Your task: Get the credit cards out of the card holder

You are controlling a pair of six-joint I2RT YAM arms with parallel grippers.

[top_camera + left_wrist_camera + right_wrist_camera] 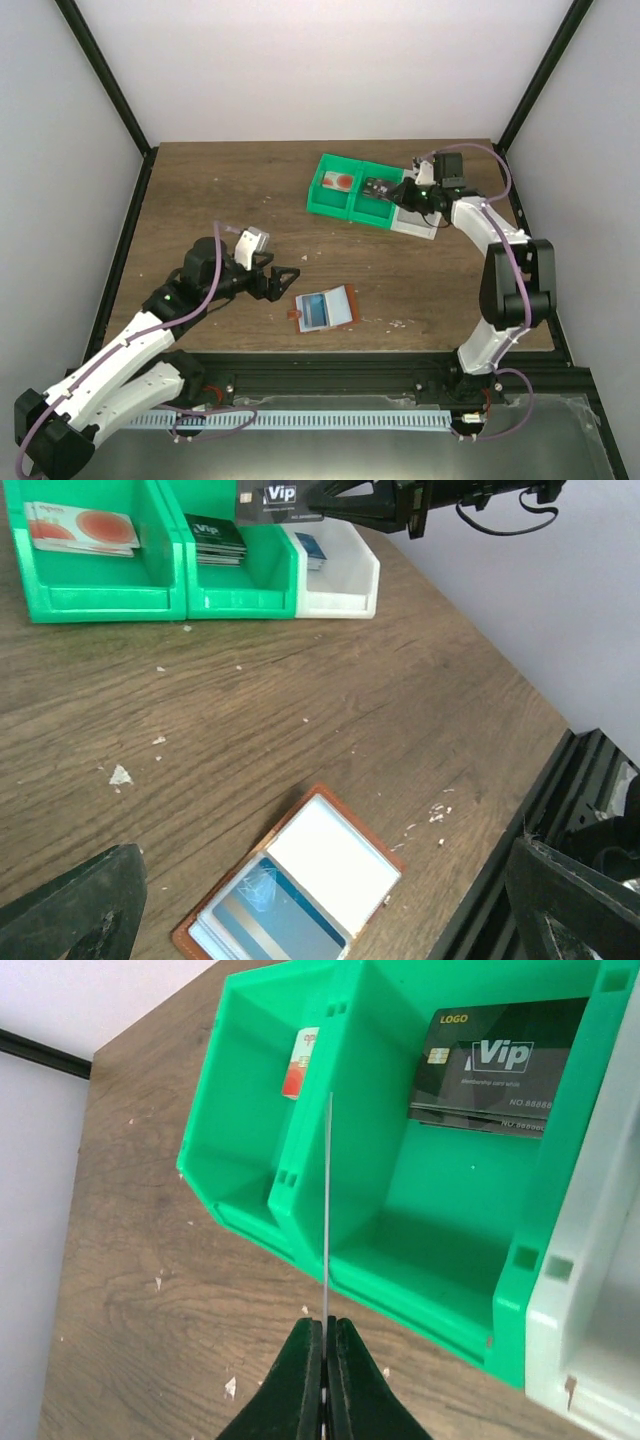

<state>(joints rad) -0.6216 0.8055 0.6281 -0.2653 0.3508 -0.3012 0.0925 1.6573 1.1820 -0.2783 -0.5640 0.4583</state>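
Note:
The card holder (325, 308) lies open on the table, reddish-brown with pale inner pockets; in the left wrist view (335, 850) one pocket holds a blue card (270, 920). My left gripper (281, 281) is open and empty, just left of the holder. My right gripper (392, 190) is shut on a black Vip card (268, 495), held edge-on (328, 1210) over the green bins. A white card with a red round mark (340, 182) lies in the left green bin.
Two joined green bins (350, 205) and a white bin (415, 225) stand at the back right. The middle bin holds black Vip cards (500, 1065); the white bin holds a blue card (312, 550). Small white crumbs dot the wood.

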